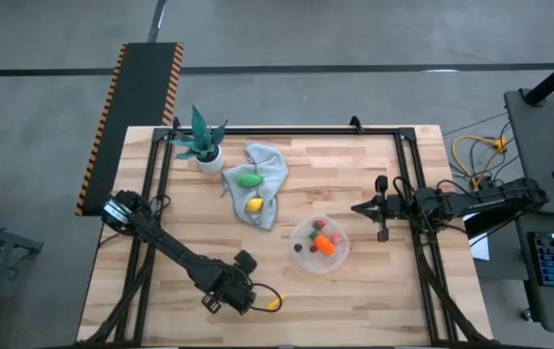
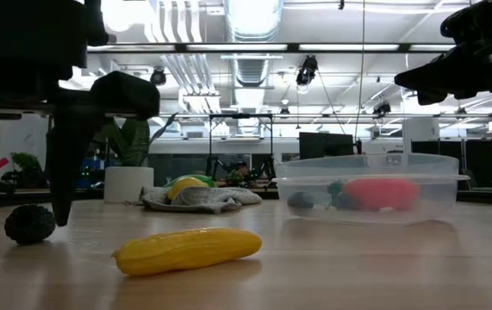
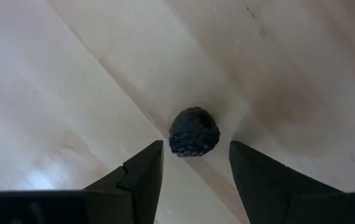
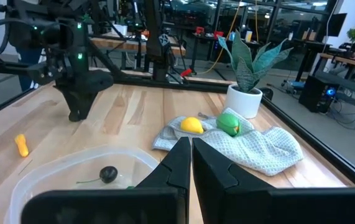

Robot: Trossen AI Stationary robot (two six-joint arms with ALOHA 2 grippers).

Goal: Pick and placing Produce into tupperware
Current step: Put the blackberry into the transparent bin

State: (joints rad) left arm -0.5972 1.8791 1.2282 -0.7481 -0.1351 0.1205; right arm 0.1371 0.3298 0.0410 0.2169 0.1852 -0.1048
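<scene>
left gripper [image 3: 193, 165]: low over the near-left part of the table [image 1: 374, 291], fingers apart, nothing between them; the dark berry [image 3: 193, 132] sits on the wood just ahead of the tips, not touched
dark berry: round and bumpy, no clear long axis; low view shows it [image 2: 29, 224] resting on the table beside the left arm's fingers
yellow-orange sliver [image 1: 274, 302]: lies flat on the wood just beside the left gripper, toward the table's middle; in the low view [image 2: 187, 249] its long axis runs across the picture, right end slightly raised
tupperware [image 1: 306, 258]: right of table centre, upright, holds the orange carrot [image 1: 326, 245], red bits and a dark berry
carrot axis: diagonal, back-left to front-right
grey cloth [image 1: 269, 167]: back-centre, beside the potted plant [image 1: 204, 143]
green piece [image 1: 248, 180]: on the cloth, long axis roughly left-right
yellow lemon [image 1: 254, 205]: on the cloth, just nearer than the green piece
right gripper [image 1: 382, 208]: above the table's right edge, beside the tupperware, fingers pressed together, empty
</scene>
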